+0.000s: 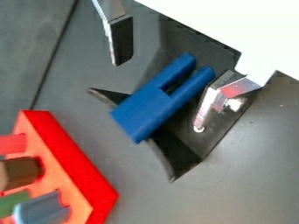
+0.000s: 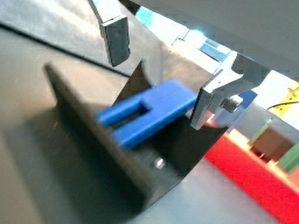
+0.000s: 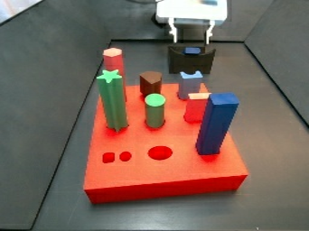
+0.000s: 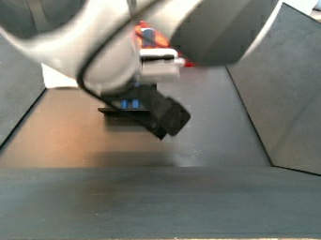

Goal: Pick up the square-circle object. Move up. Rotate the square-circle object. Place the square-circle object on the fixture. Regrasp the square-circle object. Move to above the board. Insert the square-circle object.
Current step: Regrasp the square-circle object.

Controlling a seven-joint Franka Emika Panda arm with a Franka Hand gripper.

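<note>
Hovering over fixture [image 1: 176,144], gripper [image 1: 170,74] spread wide, nothing between plates. Fingers [image 1: 121,39] either side of square-circle object [image 1: 163,96], not touching in both wrist views. Square-circle object [image 2: 146,112] lying tilted on fixture [image 2: 111,144], solid end pointing up, resting in the dark bracket's angle. Board [image 1: 70,166] red, near the fixture, corner visible in a wrist view with pegs on it. Side view: gripper [image 3: 192,36] just above fixture [image 3: 191,60] at far edge of table, behind board [image 3: 163,167]. Green, red, brown, blue pegs upright on board. Arm blocking most of the other side picture; fixture [image 4: 160,114] partly seen, blue bit [image 4: 130,101] peeking out.
</note>
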